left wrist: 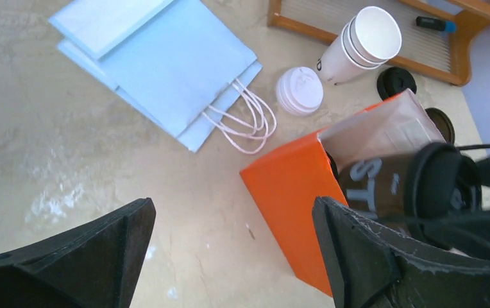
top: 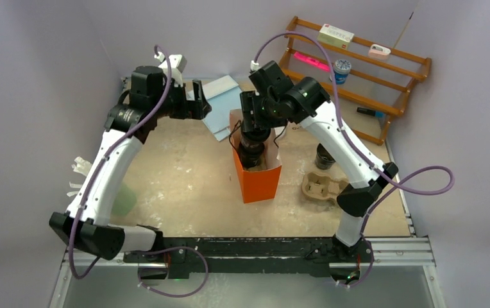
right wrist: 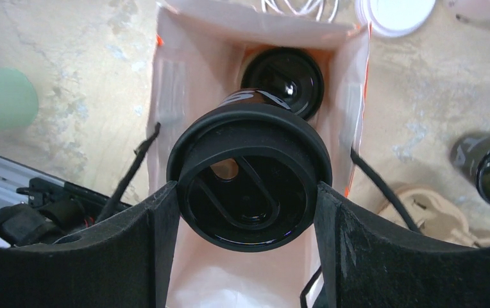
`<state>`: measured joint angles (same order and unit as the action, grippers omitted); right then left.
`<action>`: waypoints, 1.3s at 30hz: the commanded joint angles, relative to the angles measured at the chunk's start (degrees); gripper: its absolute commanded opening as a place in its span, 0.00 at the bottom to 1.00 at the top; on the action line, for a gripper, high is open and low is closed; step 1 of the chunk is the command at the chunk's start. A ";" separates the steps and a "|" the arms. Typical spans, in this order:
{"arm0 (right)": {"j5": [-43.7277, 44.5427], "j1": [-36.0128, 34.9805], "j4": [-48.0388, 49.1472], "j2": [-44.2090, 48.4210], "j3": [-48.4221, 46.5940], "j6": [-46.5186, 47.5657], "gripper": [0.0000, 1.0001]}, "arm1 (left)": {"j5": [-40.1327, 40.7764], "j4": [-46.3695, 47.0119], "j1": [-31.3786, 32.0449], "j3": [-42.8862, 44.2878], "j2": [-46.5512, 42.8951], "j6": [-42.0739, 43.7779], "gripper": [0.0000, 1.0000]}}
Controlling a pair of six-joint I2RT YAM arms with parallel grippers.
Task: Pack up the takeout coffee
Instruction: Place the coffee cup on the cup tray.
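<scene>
Colours on my screen
I see an orange bag [left wrist: 287, 192], a black cup [left wrist: 367, 186] (white lettering on its side), pale blue bags [left wrist: 165, 70], white cups [left wrist: 358, 45].

Robot lab test cell: pale walls [top: 50, 64] box in a scuffed table [top: 191, 186], wooden prop rack [top: 412, 90] behind-right of the orange bag [top: 258, 183], arm rail [top: 249, 247] near-side of it.
</scene>
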<state>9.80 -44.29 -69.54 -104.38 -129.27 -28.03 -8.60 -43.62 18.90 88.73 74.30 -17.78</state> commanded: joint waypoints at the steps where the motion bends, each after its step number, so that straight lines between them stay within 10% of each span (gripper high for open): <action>1: 3.73 -2.30 0.83 3.85 3.68 -5.92 0.00 | -16.50 13.68 -2.96 0.64 2.98 9.16 1.00; 8: 4.70 -3.34 0.41 4.92 6.10 -8.04 0.00 | -34.13 34.09 -2.99 -3.53 11.10 7.56 0.93; 14: 5.74 -3.42 1.25 7.41 11.30 -8.31 0.00 | -41.52 30.96 -2.33 0.85 18.42 16.35 0.88; 26: 3.93 -3.41 0.95 8.32 13.67 -8.98 0.00 | -42.10 21.32 1.98 7.69 25.46 25.17 0.80; 35: 4.52 -3.39 2.02 6.73 12.24 -4.24 0.00 | -32.33 11.59 6.09 7.77 25.10 31.63 0.59; 39: 2.06 -3.43 2.54 7.10 12.03 0.33 0.00 | -26.28 12.15 7.36 6.46 23.39 29.47 0.33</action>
<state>13.72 -47.68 -67.44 -97.78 -115.72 -32.82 -41.08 -30.61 24.86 95.07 100.51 10.57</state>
